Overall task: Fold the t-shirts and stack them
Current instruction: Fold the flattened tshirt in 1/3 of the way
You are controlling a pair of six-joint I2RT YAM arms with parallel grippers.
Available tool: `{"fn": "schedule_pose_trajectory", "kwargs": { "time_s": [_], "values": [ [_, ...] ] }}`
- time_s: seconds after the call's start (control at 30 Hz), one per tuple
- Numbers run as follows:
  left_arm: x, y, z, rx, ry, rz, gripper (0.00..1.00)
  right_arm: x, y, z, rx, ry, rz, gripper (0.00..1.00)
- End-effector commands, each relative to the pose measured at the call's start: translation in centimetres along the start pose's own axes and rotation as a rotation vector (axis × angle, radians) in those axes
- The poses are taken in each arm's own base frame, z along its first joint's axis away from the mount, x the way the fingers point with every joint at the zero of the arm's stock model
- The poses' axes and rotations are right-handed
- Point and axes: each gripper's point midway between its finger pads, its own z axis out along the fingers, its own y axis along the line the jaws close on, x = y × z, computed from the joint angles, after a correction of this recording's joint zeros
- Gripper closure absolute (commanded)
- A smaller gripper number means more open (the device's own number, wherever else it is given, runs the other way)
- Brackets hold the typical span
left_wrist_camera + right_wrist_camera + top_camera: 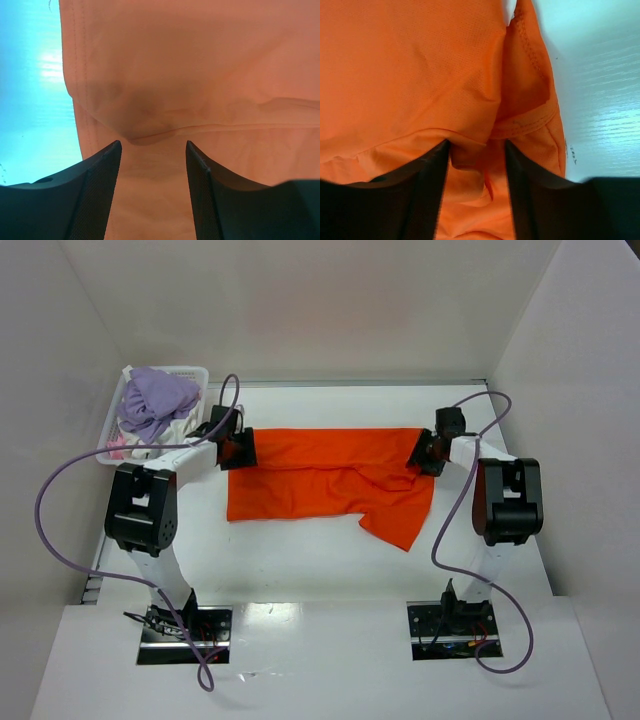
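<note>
A vivid orange t-shirt [320,480] lies spread on the white counter [320,570], stretched left to right between the 2 arms. Its far edge runs nearly straight from one tool to the other. Its near edge is uneven, and a loose flap at the right reaches closer to the arm bases than the rest. The left tool [238,448] sits at the shirt's far left corner and the right tool [425,452] at its far right corner, both low over the cloth. In the left wrist view the 2 dark fingers [100,190] stand apart. Flat orange cloth shows in the gap, with a small pucker and a stitched seam just ahead of the tips, so this tool is released with nothing pinched. In the right wrist view the fingers [425,190] also stand apart. A raised fold of the shirt near a stitched hem lies in the gap by the left finger, with space between it and the right finger. This tool is not clamped on it and only straddles it. A white lattice basket [190,372] stands at the far left corner of the counter, just beyond the left tool. It holds a heap of lilac cloth [155,400] with some white and pink beneath.
</note>
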Motion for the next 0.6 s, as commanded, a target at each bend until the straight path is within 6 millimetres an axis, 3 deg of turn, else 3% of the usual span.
{"fn": "schedule_pose_trajectory", "kwargs": {
  "time_s": [0.0, 0.23, 0.57],
  "values": [
    [-1.5, -0.4, -0.5, 0.06, -0.043, -0.056, 0.38, -2.7, 1.1, -0.1, -0.04, -0.08, 0.016, 0.49],
    [-1.1, 0.1, 0.3, 0.099, -0.022, -0.116, 0.38, -3.3, 1.0, 0.1, -0.025, -0.098, 0.025, 0.77],
    [0.7, 1.0, 0.7, 0.095, 0.019, -0.162, 0.38, -3.8, 0.8, 0.0, -0.009, -0.116, 0.025, 0.94]
  ]
}}
